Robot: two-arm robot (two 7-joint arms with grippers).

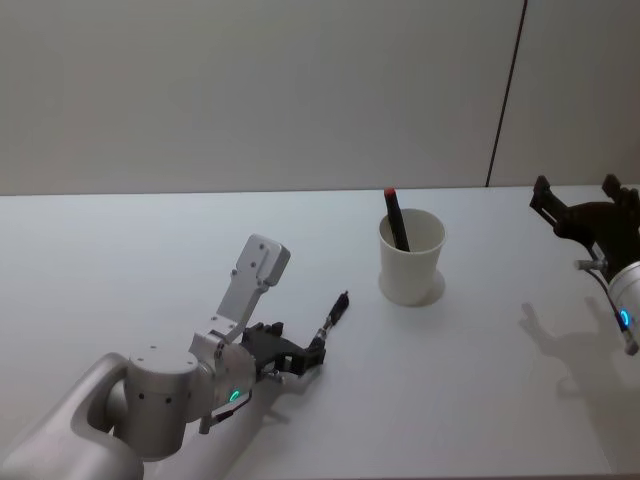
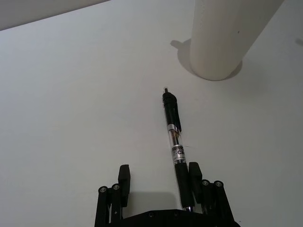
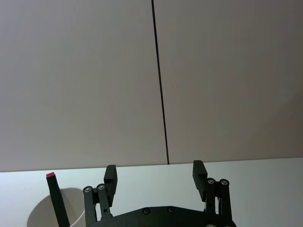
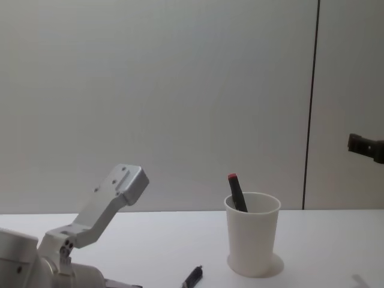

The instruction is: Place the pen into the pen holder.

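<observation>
— Which step?
— Grasping. Straddling the pen point(image 2: 173, 137) with the left gripper point(image 2: 158, 170), spread wide, clamping nothing yet; lying flat, close against one finger.
— Next?
— Probably closing, lifting, tipping upright over the pen holder point(image 2: 222, 42) just ahead. Leaving the right gripper point(image 3: 155, 172) raised off to the right, likewise spread.

Head looks down, chest across; both share pen holder point(image 1: 410, 275).

1. The black pen point(image 2: 173, 137) lying on the table carries a small white printed label point(image 2: 177, 152) on its clear barrel (seen in the left wrist view). Its dark characters are too small to make out.
2. No other text, brand, number or sign can be read in any view.
</observation>
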